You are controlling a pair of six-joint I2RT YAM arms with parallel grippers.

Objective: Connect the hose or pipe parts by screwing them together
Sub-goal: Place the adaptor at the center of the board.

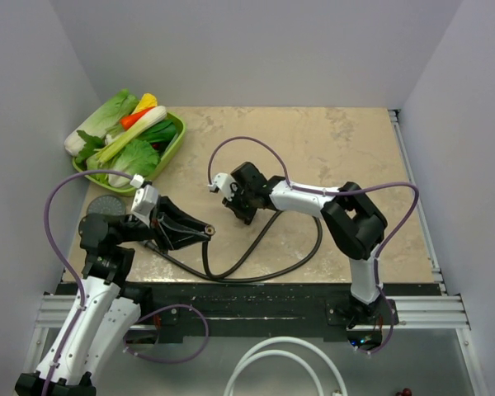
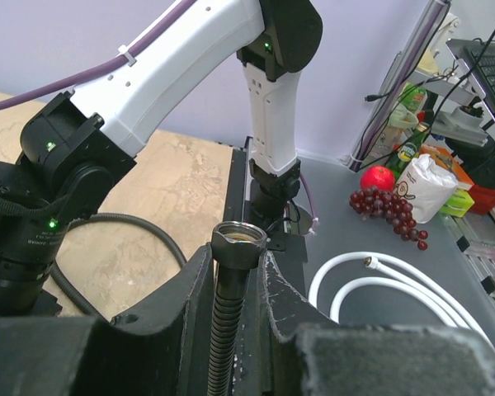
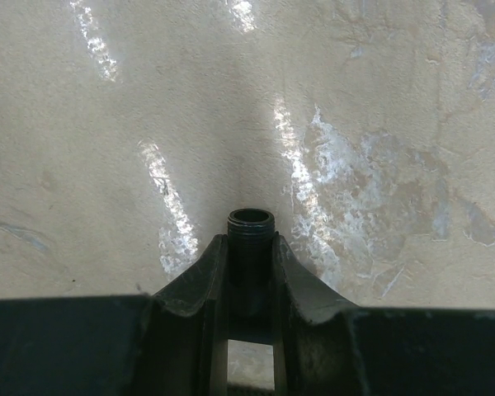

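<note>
1. The left gripper point(image 2: 238, 266) is pressed together on the hose point(image 2: 223, 330), just below its end nut point(image 2: 239, 242).
2. The right gripper point(image 3: 250, 247) is pinched on the black fitting point(image 3: 251, 221), threaded stub protruding.
3. Setting the fitting down on the table is judged the step in hand: nut and stub are held at very different heights, not yet joined.
4. Next, the right gripper must open and let go of the fitting.
5. The hose end stands upright across the fingers point(image 2: 190, 297), nut mouth pointing up.

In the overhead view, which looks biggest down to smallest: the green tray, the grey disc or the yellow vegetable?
1. green tray
2. grey disc, clearly bigger than the vegetable even though the left arm hides part of it
3. yellow vegetable
</note>
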